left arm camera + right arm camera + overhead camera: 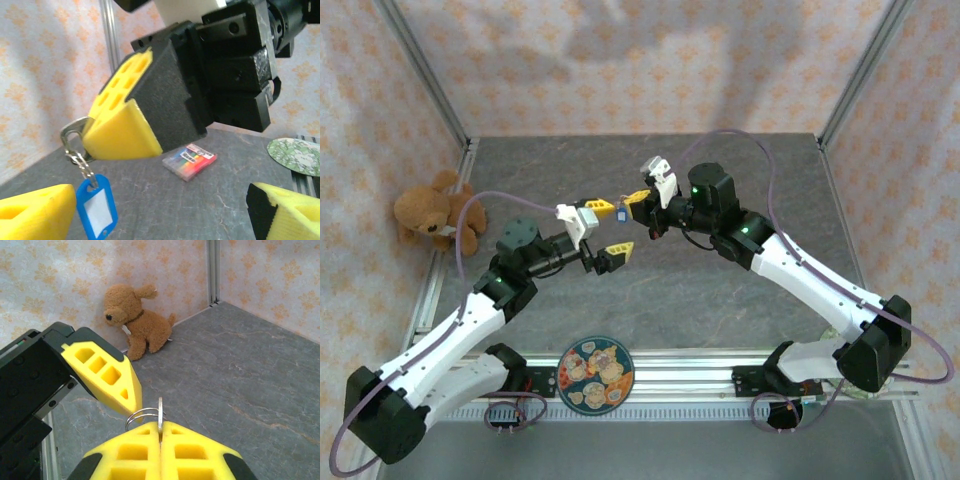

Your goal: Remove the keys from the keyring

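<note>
Hanging from the key (75,131) clamped in the right pincer (160,427), the keyring (97,207) dangles between the spread left pincer (617,230).

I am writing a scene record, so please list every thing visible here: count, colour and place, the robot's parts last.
table: one, grey, between papered walls
soft toy dog: one, brown, far-left table edge
plate: one, colourful pattern, middle of the near edge
disc: one, green patterned, beside the rail
small box: one, rainbow-striped, lying on the table
keyring tag: one, blue, hanging below the key
key: one, silvery, pinched in the right jaws
arms: two, white and black, mounted at the near edge
left jaws: one pair, yellow, open near the tag
right jaws: one pair, yellow, shut on the key
</note>
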